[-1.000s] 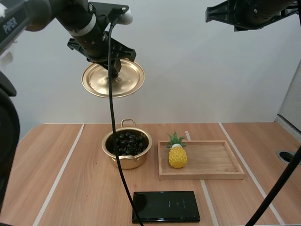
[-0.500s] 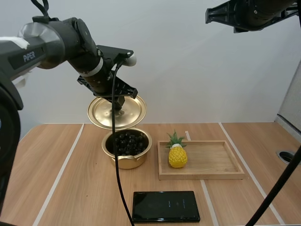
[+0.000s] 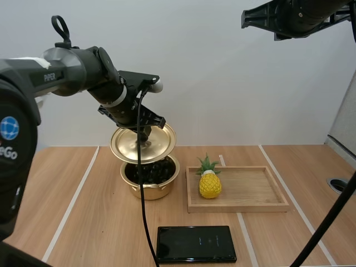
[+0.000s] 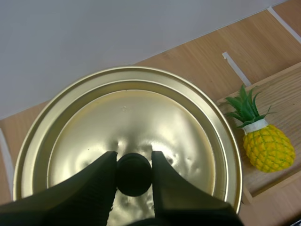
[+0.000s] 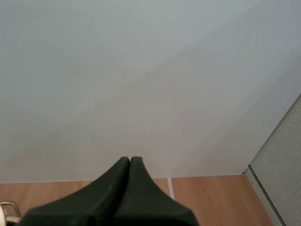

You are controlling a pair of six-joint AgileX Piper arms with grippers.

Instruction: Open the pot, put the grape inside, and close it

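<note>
Brass-coloured, thin and likely slippery, the lid [image 3: 158,146] hangs tilted just over the pot [image 3: 150,190] of grapes [image 3: 158,172], your left gripper [image 4: 134,160] clamped on its small black knob [image 4: 134,176], the one sure hold, your right gripper [image 5: 128,162] pressed together, empty.

Left arm [image 3: 83,64]: reaches in from the left of the high view, forearm sloping down to the right, wrist bent downward. Left pincer [image 4: 134,162]: fingers point down, tips clamped on either side of the black knob [image 4: 134,175] of the lid [image 4: 141,108]. Right arm [image 3: 295,16]: raised high, roughly level. Right pincer [image 5: 130,161]: fingers pressed together as one dark wedge, gripping nothing.
</note>
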